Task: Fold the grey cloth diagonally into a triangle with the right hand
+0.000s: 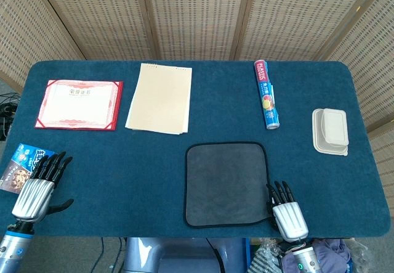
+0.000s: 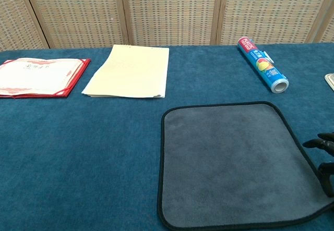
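The grey cloth [image 1: 226, 183] with a black hem lies flat and unfolded on the blue table, near the front edge; in the chest view the grey cloth [image 2: 237, 160] fills the lower right. My right hand [image 1: 287, 213] hovers at the cloth's near right corner, fingers extended and slightly apart, holding nothing. Only its dark fingertips [image 2: 322, 143] show at the right edge of the chest view, just beside the cloth's right hem. My left hand [image 1: 40, 184] hovers at the table's front left, fingers spread, empty.
A red-framed certificate [image 1: 79, 104] and a cream paper pad [image 1: 159, 98] lie at the back left. A plastic-wrap roll [image 1: 266, 94] lies behind the cloth, a lidded white box [image 1: 330, 131] to the right. A snack packet [image 1: 18, 164] sits by my left hand.
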Action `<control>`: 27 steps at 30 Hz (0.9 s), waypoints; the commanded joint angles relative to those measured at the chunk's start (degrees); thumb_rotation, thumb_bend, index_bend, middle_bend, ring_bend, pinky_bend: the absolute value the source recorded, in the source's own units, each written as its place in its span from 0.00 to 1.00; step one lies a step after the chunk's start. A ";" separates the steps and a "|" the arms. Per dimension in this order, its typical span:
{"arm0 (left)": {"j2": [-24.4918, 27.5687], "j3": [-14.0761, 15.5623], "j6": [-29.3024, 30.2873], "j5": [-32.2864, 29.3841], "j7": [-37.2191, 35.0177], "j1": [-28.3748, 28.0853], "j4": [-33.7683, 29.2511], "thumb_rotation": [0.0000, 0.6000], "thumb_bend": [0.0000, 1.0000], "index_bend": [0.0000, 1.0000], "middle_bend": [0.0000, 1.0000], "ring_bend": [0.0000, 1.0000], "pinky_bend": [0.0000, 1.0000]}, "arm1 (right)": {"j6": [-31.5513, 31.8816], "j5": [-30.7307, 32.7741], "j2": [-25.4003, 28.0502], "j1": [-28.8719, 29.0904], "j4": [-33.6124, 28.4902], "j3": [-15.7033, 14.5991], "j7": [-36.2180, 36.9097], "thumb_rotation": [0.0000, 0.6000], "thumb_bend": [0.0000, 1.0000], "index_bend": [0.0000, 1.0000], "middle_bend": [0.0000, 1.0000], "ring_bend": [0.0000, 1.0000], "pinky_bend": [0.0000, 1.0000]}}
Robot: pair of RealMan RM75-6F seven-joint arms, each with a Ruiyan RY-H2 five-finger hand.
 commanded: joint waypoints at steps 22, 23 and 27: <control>-0.10 -0.09 0.35 0.01 0.00 0.10 0.00 1.00 0.16 0.00 0.00 0.00 0.00 | 0.34 -0.38 -0.66 0.59 -0.01 0.12 -0.34 1.00 0.44 0.62 0.18 0.00 0.00; -0.12 -0.11 0.33 -0.03 -0.04 0.09 0.02 1.00 0.16 0.00 0.00 0.00 0.00 | 0.30 -0.36 -0.67 0.67 -0.08 0.18 -0.35 1.00 0.44 0.62 0.18 0.00 0.00; -0.24 -0.22 0.14 -0.23 -0.02 0.00 0.16 1.00 0.16 0.00 0.00 0.00 0.00 | 0.12 -0.24 -0.70 1.06 -0.39 0.56 -0.53 1.00 0.44 0.63 0.19 0.00 0.00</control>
